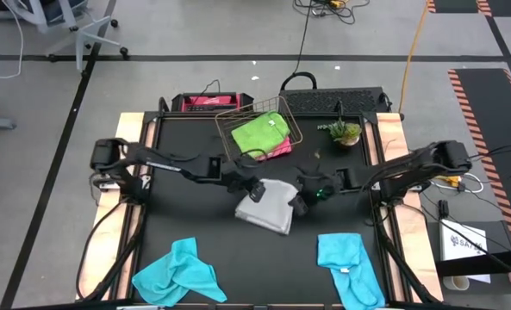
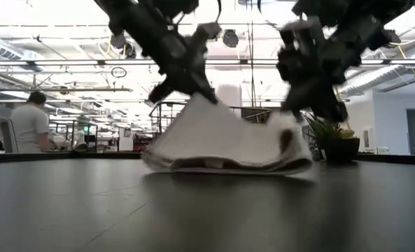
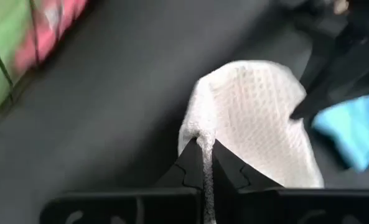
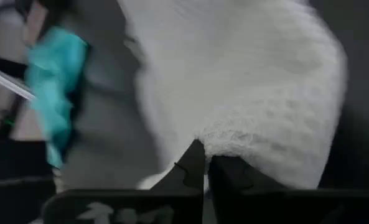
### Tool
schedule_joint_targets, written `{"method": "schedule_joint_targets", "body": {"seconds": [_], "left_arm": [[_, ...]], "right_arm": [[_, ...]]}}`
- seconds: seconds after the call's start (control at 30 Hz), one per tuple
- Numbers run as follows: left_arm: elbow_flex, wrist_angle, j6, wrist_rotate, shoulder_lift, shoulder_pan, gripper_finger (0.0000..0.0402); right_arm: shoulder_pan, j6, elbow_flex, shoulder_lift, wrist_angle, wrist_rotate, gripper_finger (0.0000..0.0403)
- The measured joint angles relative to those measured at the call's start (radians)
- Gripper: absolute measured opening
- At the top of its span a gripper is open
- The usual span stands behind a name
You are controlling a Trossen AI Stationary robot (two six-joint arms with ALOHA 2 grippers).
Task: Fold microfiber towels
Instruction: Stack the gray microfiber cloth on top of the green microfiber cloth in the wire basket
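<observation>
The light grey towel [image 1: 268,209] lies mid-table, its far edge raised at two places and its near part resting on the table [image 2: 221,166]. My left gripper [image 1: 253,190] is shut on the raised left part. My right gripper [image 1: 300,201] is shut on the raised right part. A lime green towel [image 1: 259,131] and a pink towel [image 1: 278,149] sit in the copper wire basket [image 1: 229,120] at the far side. Two turquoise towels [image 1: 179,274] [image 1: 348,265] lie crumpled at the near edge. My left gripper pinches the grey towel's far left corner [image 3: 204,144] between its two fingers, slanting down from the table's left. That corner stands up in a peak [image 2: 201,99], and the cloth slopes down from it to the table. My right gripper pinches the grey towel's far right edge [image 4: 216,144] between its two fingers, slanting down from the table's right. The held part [image 2: 291,120] is lifted. The cloth sags between the two holds, and its near part stays on the table.
A small potted plant [image 1: 345,132] stands at the far right, next to the basket. A dark box [image 1: 333,102] and a red-edged case [image 1: 205,102] sit beyond the table's far edge. A person [image 2: 31,122] sits in the room behind.
</observation>
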Motion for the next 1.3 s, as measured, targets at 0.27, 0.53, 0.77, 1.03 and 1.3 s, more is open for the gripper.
{"method": "schedule_joint_targets", "body": {"seconds": [0.27, 0.53, 0.77, 1.03, 1.3], "left_arm": [[0.002, -0.013, 0.086, -0.155, -0.173, 0.011, 0.0004], [0.017, 0.005, 0.174, -0.180, -0.252, 0.073, 0.0004], [0.141, -0.062, 0.312, -0.206, -0.257, 0.154, 0.0006], [0.211, -0.163, 0.348, -0.204, -0.248, 0.293, 0.0014], [0.212, -0.212, 0.321, -0.154, -0.231, 0.398, 0.0017]], "right_arm": [[-0.045, -0.127, 0.074, -0.181, 0.007, 0.124, 0.0000], [-0.177, -0.369, 0.226, -0.183, 0.005, 0.094, 0.0000], [-0.343, -0.498, 0.290, -0.159, 0.000, 0.043, 0.0000], [-0.509, -0.532, 0.289, -0.132, 0.004, -0.034, 0.0000], [-0.626, -0.571, 0.288, -0.043, 0.063, -0.079, 0.0000]]}}
